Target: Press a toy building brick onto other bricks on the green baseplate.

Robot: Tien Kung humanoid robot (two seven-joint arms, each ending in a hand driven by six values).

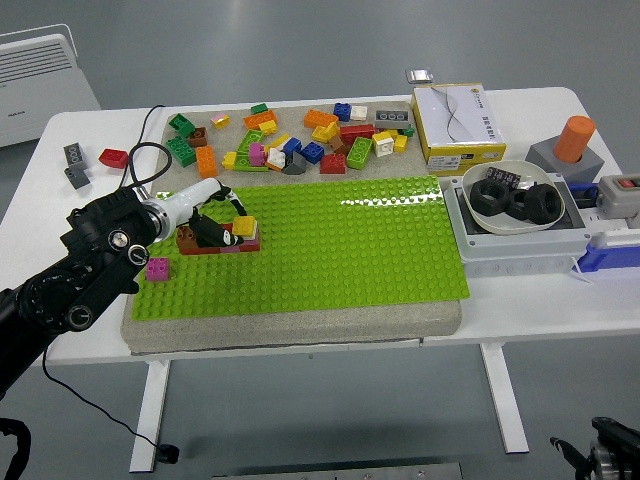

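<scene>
The left hand (212, 222) pinches a yellow brick (245, 226) on top of the brown and red bricks (215, 243) at the left side of the green baseplate (330, 250). On the right, a white bowl (497, 220) holds black rings (518, 203), and it sits in a gray box (505, 252).

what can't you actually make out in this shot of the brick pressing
- Head view: whether the yellow toy brick is fully seated on the brown and red brick row; the left hand covers the joint.
- Head view: the left hand's grip on that brick; the fingers are dark and too small.
- Right hand: partly outside the frame.
- Print on the yellow and white cardboard box: too small.
</scene>
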